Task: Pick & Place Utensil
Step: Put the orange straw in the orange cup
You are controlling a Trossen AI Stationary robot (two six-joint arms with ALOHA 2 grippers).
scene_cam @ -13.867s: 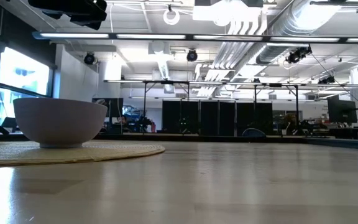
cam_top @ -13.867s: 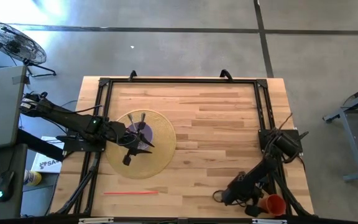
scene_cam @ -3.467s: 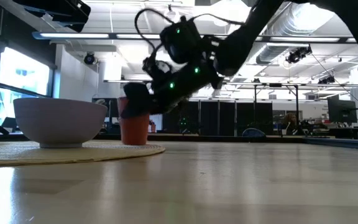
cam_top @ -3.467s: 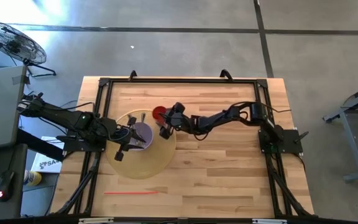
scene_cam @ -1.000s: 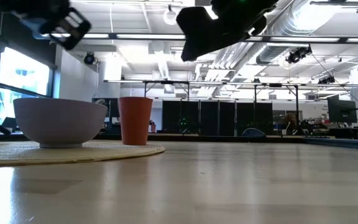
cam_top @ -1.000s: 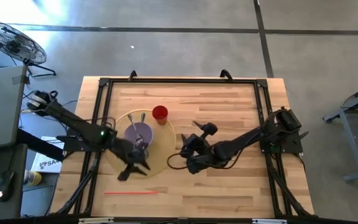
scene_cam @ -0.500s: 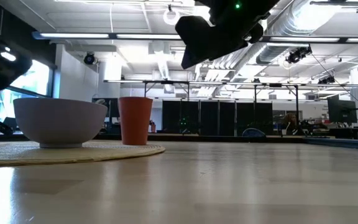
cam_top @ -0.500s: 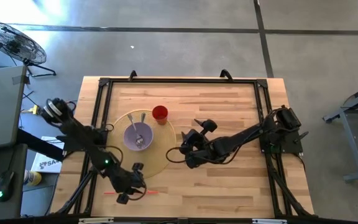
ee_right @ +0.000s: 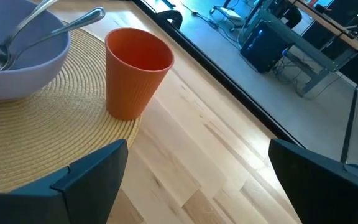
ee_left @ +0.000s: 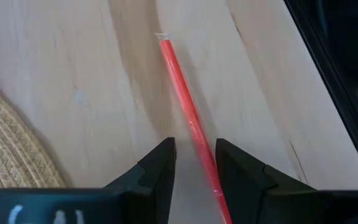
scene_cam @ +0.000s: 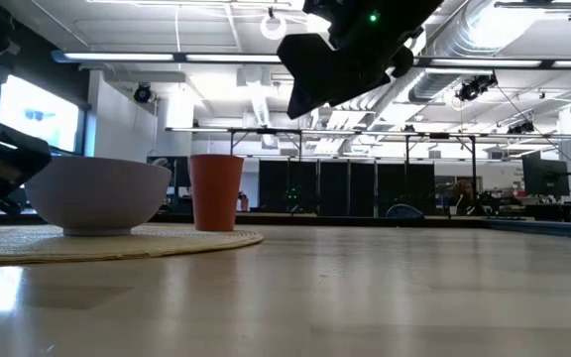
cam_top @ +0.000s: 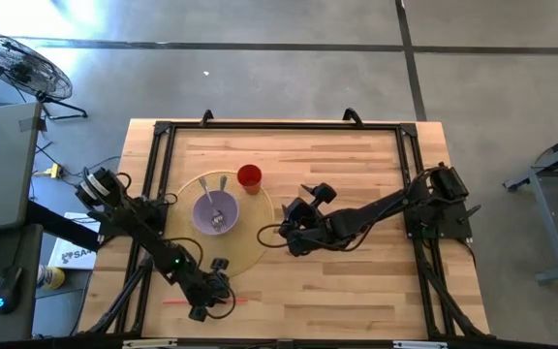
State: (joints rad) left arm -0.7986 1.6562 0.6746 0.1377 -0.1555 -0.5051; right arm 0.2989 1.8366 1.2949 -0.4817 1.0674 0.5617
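A thin red straw (ee_left: 178, 74) lies flat on the bare wood near the table's near edge (cam_top: 174, 301). My left gripper (ee_left: 196, 149) hangs low over it (cam_top: 211, 294), pointing down. It is open, with one finger on each side of the straw and a small gap to each. My right gripper (ee_right: 196, 152) is open wide and raised above the table's middle (cam_top: 294, 231), just right of the mat. A purple bowl (cam_top: 215, 211) holding a fork and a spoon, and an orange cup (ee_right: 135, 71), stand on a round woven mat (cam_top: 250, 247).
The mat with the bowl (scene_cam: 95, 193) and cup (scene_cam: 216, 191) takes up the table's left half. A black frame (cam_top: 279, 127) runs along the far and side edges. Bare wood spreads on both sides of my right arm and along the near edge right of the straw.
My left gripper has left the bowl and swung over the mat toward the table's near edge. It has come down over the red straw, which has not moved. My right gripper has risen and moved from the table's near right corner to near the mat's right rim.
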